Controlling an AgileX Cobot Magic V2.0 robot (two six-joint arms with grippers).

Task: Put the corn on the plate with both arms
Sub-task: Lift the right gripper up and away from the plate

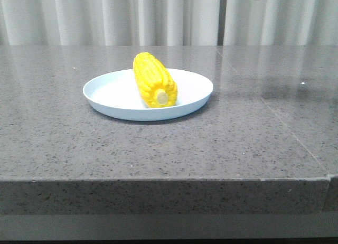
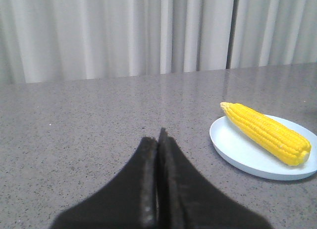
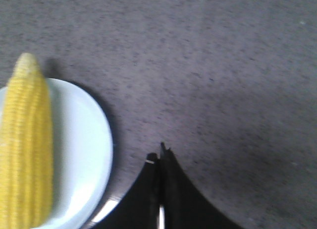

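Speckled grey stone table (image 1: 158, 154) carried the pale blue round plate (image 1: 113, 96); bright yellow corn (image 1: 153, 80) lay on it; beside the plate, left gripper (image 2: 158, 140) and right gripper (image 3: 161, 154) pressed closed, empty; white curtain (image 1: 105, 17) behind.

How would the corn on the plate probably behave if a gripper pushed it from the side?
The corn is round in section, so it would probably roll across the plate. The low rim may stop it, though a firm push could carry it over. The plate looks glossy, so the cob may also slide. It appears stiff, not floppy.
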